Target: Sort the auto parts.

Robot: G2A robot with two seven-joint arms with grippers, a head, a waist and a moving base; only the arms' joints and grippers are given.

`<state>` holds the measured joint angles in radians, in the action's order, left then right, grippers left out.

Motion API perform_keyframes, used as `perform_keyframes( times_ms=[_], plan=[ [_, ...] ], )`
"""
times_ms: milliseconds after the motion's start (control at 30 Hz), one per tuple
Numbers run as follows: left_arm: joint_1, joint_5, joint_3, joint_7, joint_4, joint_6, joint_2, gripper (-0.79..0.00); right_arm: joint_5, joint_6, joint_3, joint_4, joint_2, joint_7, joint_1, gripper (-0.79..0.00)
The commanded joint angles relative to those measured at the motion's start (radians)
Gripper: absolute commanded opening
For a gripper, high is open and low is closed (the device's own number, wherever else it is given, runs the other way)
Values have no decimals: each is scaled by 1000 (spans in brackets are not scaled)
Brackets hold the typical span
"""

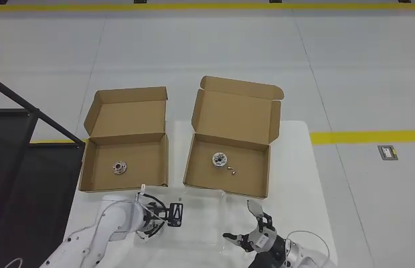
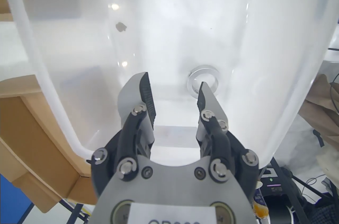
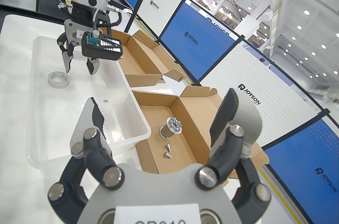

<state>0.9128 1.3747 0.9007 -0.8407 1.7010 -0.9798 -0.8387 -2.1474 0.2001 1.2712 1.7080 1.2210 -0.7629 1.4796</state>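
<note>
Left claw (image 2: 173,82): is hanging spread over the clear plastic tray (image 3: 124,140), in the lower left-centre of the top view; it is gripping nothing.
Metal ring (image 2: 204,68): is lying flat on the tray floor, below the fingertips of the left claw; they are not touching.
Small dark part (image 2: 120,27): is lying on the tray floor, apart from the ring.
Right claw (image 3: 163,96): is hovering wide open and empty at the bottom edge of the top view, right of centre.
Left cardboard box (image 1: 147,167): is sitting open at centre left, holding one gear-like part (image 1: 118,166).
Right cardboard box (image 1: 251,171): is sitting open at centre, holding a round metal part (image 3: 171,128) and two small screws (image 3: 167,147).
Table (image 1: 294,201): is carrying both boxes and the tray.
</note>
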Motion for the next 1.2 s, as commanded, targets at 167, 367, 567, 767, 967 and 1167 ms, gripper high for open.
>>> perform_keyframes(
  times_ms=[167, 367, 567, 767, 967, 1167],
  plan=[
    [-76, -62, -109, -41, -43, 41, 10, -336, 0, 0, 0, 0, 0, 0, 0, 0],
    [-144, -93, -212, -69, -74, 70, 20, -342, 0, 0, 0, 0, 0, 0, 0, 0],
    [-216, -140, -309, -90, -109, 90, 26, -363, 0, 0, 0, 0, 0, 0, 0, 0],
    [-278, -192, -385, -116, -125, 117, 30, -379, 0, 0, 0, 0, 0, 0, 0, 0],
    [-322, -235, -444, -141, -140, 141, 27, -403, 0, 0, 0, 0, 0, 0, 0, 0],
    [-354, -258, -488, -163, -155, 163, 20, -403, 0, 0, 0, 0, 0, 0, 0, 0]
  ],
)
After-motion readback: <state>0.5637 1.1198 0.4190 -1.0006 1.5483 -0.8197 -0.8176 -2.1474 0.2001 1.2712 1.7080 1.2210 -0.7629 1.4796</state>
